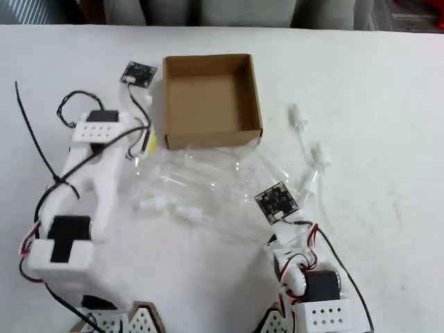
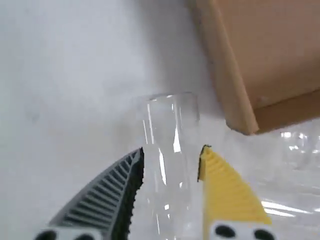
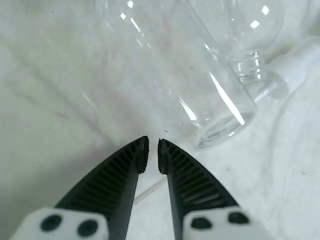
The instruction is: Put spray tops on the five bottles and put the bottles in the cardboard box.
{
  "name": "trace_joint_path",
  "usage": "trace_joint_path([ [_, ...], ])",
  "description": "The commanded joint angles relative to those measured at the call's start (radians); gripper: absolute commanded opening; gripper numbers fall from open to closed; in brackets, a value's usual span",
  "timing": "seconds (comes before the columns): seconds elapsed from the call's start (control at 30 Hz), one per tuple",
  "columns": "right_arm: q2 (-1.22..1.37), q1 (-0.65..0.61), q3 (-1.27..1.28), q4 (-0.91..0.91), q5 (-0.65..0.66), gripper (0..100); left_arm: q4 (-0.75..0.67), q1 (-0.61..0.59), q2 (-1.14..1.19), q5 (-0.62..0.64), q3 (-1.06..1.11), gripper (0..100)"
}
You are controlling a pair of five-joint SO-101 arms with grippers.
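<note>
Left gripper (image 2: 170, 160): grey ribbed finger (image 2: 112, 197) and yellow ribbed finger (image 2: 227, 197) stand apart by one bottle's width. A clear plastic bottle (image 2: 167, 130) lies between them, and each fingertip appears pressed against a side wall. The bottle's flat end points away from the wrist and reaches past the fingertips. It sits just beside the near corner of the brown cardboard box (image 2: 225, 65), over the white table (image 2: 65, 75). The high view places this gripper at the box's front left corner.

Right gripper (image 3: 152, 150): the two black ribbed fingers (image 3: 117, 185) are drawn nearly together with only a slit between the tips, and nothing is held. A thin white tube (image 3: 150, 191) lies on the table under them. Just ahead of the tips lies a second clear bottle (image 3: 165, 70) on its side, close to the fingertips but not between them. A third bottle (image 3: 250, 25) lies beyond it, its neck just beside a white spray top (image 3: 295, 57).

High view: the box stands open with no bottles inside. The loose clear bottles (image 1: 208, 173) lie in front of it, between the arms. Three spray tops (image 1: 320, 157) lie to one side of the bottles, and two more (image 1: 173, 208) lie near the left arm.
</note>
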Motion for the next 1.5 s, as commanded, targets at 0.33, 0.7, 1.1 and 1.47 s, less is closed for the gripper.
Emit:
trace_joint_path([
  [0.33, -0.004, 0.005, 0.009, 0.001, 0.009, 1.7, 0.052, -0.039, 0.16, -0.002, -0.126, 35],
  [0.7, -0.004, 0.005, 0.009, 0.001, 0.009, 1.7, 0.086, -0.054, 0.16, 0.181, -0.127, 15],
  [1.1, -0.004, 0.005, 0.009, 0.001, 0.009, 1.7, 0.322, -0.371, 0.168, 0.901, -0.304, 5],
  [1.47, -0.004, 0.005, 0.009, 0.001, 0.009, 1.7, 0.336, -0.447, 0.163, 0.895, -0.269, 42],
])
